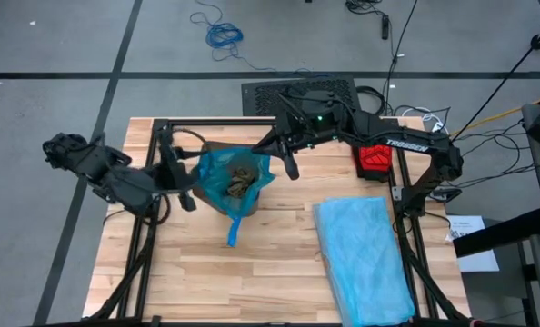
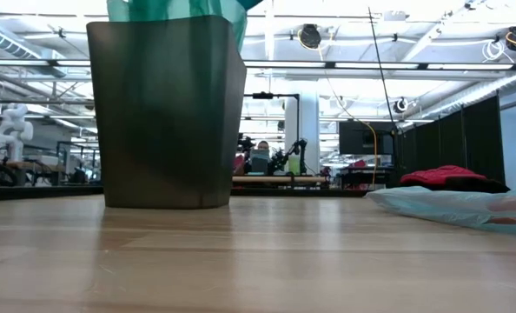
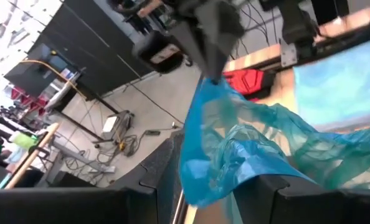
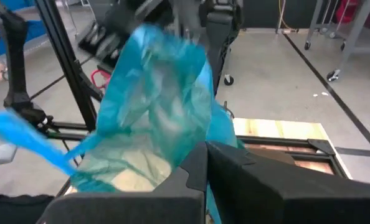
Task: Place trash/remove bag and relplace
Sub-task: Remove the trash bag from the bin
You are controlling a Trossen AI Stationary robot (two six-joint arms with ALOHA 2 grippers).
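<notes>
Over the bin's (image 2: 167, 113) right rim, my right gripper (image 1: 291, 169) pinches the bag (image 1: 238, 182); at its left rim, my left gripper (image 1: 186, 195) stands spread. Trash (image 1: 240, 180) lies inside.

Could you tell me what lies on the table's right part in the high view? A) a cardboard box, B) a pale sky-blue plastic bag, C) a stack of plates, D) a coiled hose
B: a pale sky-blue plastic bag lies flat there, to the right of the bin lined with the teal bag.
</notes>
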